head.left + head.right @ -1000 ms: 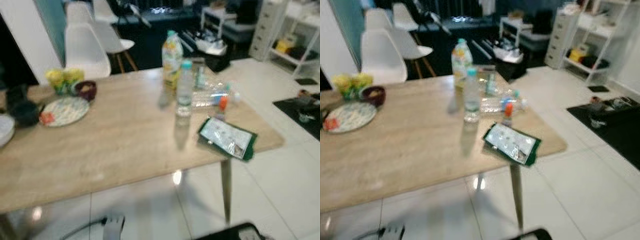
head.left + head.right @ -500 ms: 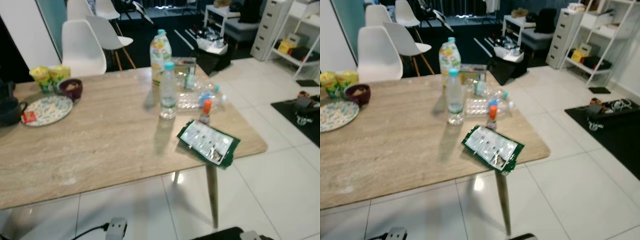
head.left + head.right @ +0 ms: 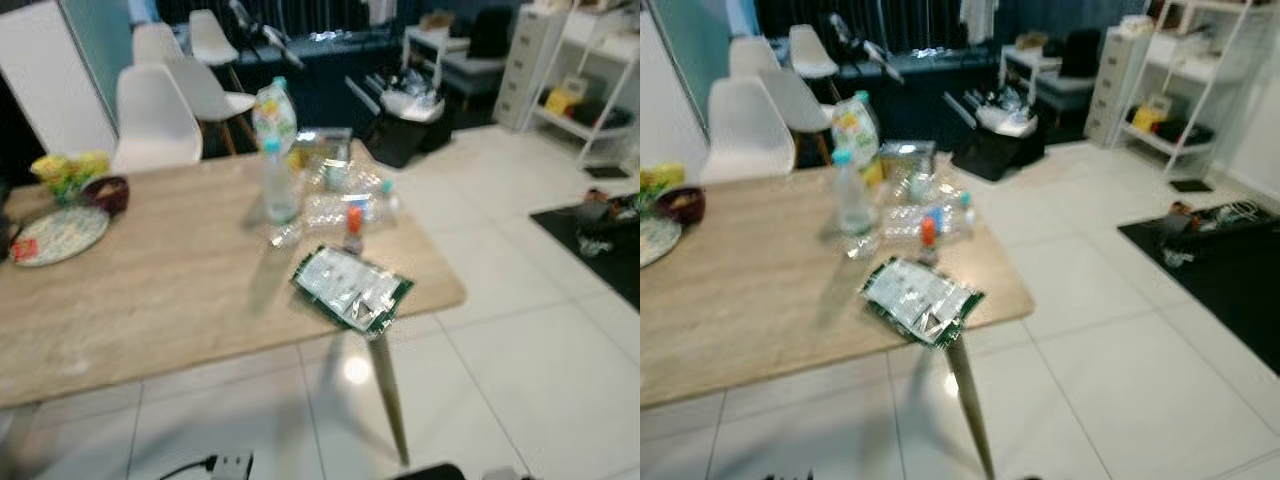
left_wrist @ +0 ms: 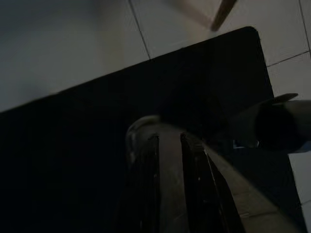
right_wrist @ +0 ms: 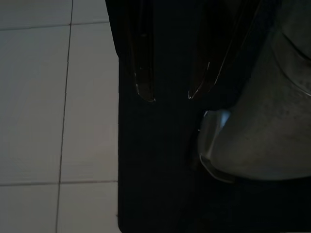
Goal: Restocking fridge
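Wooden table (image 3: 180, 290) bears bottles (image 3: 277, 185); right pincer (image 5: 170, 94) spread, left pincer (image 4: 167, 145) nearly closed

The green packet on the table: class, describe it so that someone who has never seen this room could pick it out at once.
Start at the long wooden table and go to its end nearest the white tiled floor. The green packet lies flat there by the corner, in front of the upright water bottle and the small orange-capped bottle. Unlike the bottles behind it, it is flat, with a dark green border around a pale shiny face.

Head eyes overlook table (image 3: 150, 300); wrists face floor (image 5: 39, 97)
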Motion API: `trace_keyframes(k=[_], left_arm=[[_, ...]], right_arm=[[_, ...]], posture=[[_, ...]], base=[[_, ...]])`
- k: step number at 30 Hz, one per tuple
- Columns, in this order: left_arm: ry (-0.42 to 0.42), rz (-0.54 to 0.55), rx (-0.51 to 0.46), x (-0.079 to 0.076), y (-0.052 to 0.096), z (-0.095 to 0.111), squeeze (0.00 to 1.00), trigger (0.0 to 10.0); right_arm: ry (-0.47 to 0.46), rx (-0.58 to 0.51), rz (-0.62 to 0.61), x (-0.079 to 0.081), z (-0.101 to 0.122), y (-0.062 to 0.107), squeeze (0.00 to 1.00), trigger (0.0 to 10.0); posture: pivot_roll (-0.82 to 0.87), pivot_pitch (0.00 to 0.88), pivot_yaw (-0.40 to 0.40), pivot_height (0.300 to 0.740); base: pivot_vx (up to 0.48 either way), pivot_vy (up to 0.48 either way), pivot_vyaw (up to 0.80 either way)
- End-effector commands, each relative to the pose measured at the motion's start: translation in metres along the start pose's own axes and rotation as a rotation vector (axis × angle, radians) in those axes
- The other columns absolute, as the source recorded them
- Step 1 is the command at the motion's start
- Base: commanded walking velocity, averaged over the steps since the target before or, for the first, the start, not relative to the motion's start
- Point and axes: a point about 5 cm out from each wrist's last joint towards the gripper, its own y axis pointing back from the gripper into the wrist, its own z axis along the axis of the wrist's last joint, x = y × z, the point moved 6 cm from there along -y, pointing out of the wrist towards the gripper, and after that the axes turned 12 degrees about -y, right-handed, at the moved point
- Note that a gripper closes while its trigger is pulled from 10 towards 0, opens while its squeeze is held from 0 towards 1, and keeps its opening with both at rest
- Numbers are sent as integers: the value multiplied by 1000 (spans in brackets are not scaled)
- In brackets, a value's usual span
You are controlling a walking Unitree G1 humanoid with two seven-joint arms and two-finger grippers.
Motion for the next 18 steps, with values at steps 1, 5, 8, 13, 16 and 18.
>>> trace_keyframes(k=[1,5,8,13,16,18], left_arm=[[-7,16,9,6,2,-2,0,10000],[-3,17,9,6,2,-3,0,10000],[5,42,18,9,2,-6,0,10000],[16,62,32,14,5,-12,0,10000],[17,66,39,15,6,-15,0,10000],[17,66,42,15,6,-16,0,10000]], right_arm=[[-4,-6,16,6,2,-1,0,10000],[-3,-7,15,6,2,-1,0,10000],[0,-5,10,5,2,-1,0,10000],[8,2,-2,4,0,-1,0,10000],[10,-2,-10,3,1,-1,0,10000],[53,14,-20,3,-3,-1,0,10000]], posture=[[25,0,-12,740],[25,0,-12,740],[26,0,-11,740],[26,0,-6,740],[26,0,-6,740],[28,0,-8,740]], base=[[0,0,0],[0,0,0],[0,0,0],[0,0,0],[0,0,0],[0,0,0]])
